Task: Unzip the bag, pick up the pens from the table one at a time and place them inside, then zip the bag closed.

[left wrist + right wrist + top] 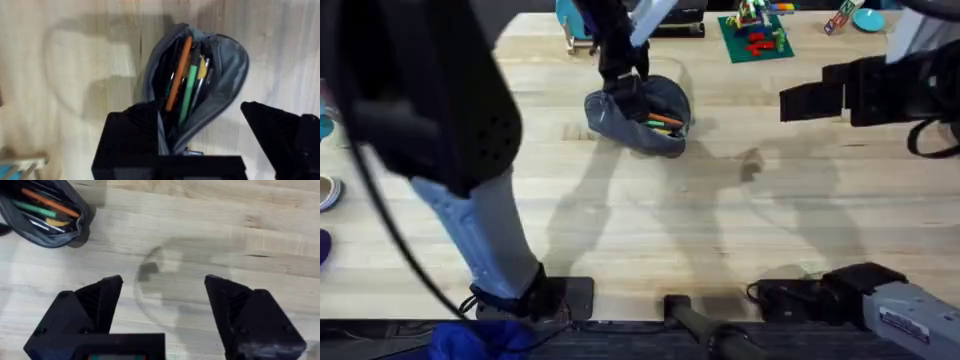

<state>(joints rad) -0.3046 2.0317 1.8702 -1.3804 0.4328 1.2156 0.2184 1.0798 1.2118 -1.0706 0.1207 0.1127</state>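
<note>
The blue-grey bag (650, 112) lies unzipped at the far middle of the table (720, 220). An orange pen (179, 70) and a green pen (188, 92) lie side by side inside it, among other slim items. My left gripper (623, 88) hangs open at the bag's (227, 65) left end, which sits against one finger (132, 132) with a wide gap to the other. My right gripper (802, 100) hovers open to the bag's right, over bare wood. In the right wrist view that gripper (164, 282) holds nothing, and the bag (45, 217) lies farther off.
A green baseplate with coloured bricks (756, 35) sits at the back right, with a black object (678, 24) and blue items (570, 20) along the far edge. Small items lie at the left edge (328, 190). Bare tabletop stretches in front of the bag.
</note>
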